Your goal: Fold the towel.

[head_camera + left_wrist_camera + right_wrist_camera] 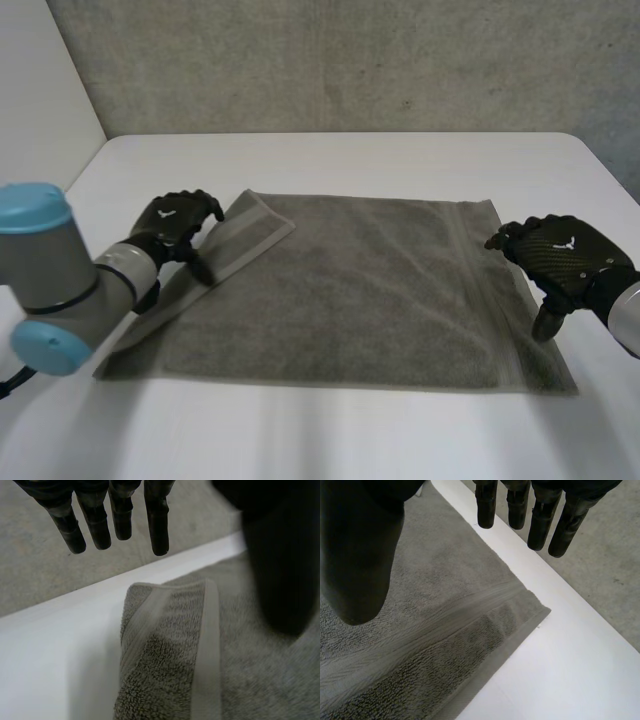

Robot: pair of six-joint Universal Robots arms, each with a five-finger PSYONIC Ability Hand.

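You see the grey towel [350, 290] lying flat in the middle of the white table [350, 160], its left edge flipped over, with your left hand [176, 222] over that flap and your right hand [560, 258] over the right edge, both with fingers spread and holding nothing.

A white table [340, 160] (rounded far corners) stands before a rough grey wall [350, 60], evenly lit.
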